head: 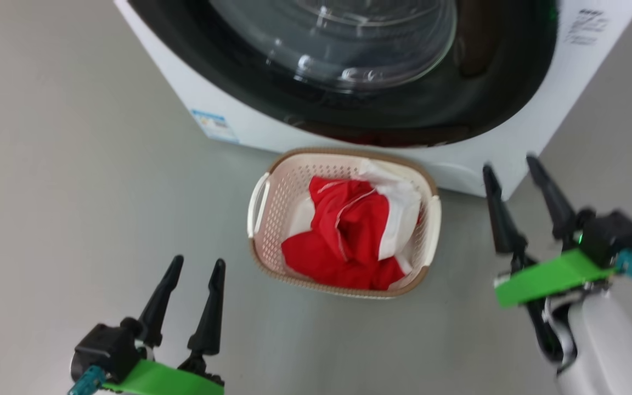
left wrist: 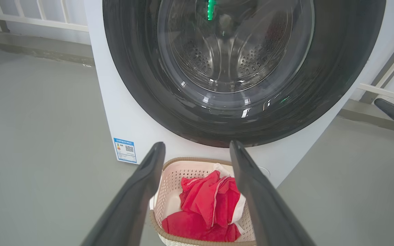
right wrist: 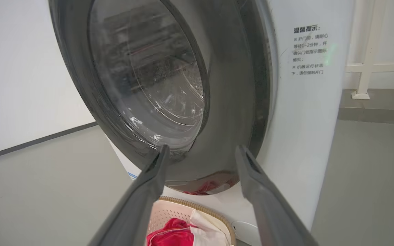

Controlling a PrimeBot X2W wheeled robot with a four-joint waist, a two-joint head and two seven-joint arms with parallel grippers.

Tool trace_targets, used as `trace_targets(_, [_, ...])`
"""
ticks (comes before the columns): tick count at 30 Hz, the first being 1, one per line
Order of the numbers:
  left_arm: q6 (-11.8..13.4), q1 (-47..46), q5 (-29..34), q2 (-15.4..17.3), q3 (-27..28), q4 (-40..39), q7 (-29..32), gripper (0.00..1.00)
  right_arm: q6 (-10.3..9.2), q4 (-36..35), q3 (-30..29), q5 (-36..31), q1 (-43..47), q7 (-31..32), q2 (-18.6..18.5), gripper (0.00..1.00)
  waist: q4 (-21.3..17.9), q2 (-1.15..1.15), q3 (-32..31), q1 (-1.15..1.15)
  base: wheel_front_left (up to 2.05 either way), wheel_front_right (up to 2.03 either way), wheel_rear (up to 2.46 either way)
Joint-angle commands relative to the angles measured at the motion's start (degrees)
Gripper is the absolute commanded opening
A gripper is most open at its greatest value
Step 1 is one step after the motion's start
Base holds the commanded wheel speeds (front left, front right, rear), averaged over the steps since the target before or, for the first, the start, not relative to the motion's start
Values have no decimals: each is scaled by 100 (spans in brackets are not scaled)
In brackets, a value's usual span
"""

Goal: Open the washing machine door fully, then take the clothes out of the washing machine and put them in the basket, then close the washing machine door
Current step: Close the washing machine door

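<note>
All visible clothes (head: 349, 230) lie heaped in the basket (head: 343, 152) just beside the washing machine (head: 261, 131), under its seemingly shut door (head: 513, 71), so with left claw (head: 199, 260) and right claw (head: 508, 162) both spread wide and empty, an unlatched door could swing open.

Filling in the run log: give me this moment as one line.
round black-rimmed glass door: shut | red-and-white clothes: in cream perforated basket | left gripper: open | right gripper: open

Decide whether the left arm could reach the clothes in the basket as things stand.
Probably yes: the left end effector is open and empty, the basket stands just ahead with its top open, the clothes heaped inside, and only floor lies between them.
</note>
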Motion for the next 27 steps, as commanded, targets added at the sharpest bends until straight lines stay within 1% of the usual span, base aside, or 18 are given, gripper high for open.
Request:
trace_targets(1, [-32,83,46,164,224,-93,-70,100,-5,-182,136,40,165,-14,86,100,-235,0,-290,0,0,0,0])
trace_targets(7, [-32,280,44,289,339,-40,-70,100,-5,-321,64,118,804,-14,170,100,-567,0,-559,0,0,0,0])
trace_targets(13, [-32,449,72,402,467,-45,-70,100,-5,-397,-41,140,1258,-14,200,100,-936,0,-800,0,0,0,0])
trace_targets(27, [-32,839,13,634,590,-211,-70,100,-5,-589,-235,146,2074,-14,206,100,-1499,0,-1224,0,0,0,0])
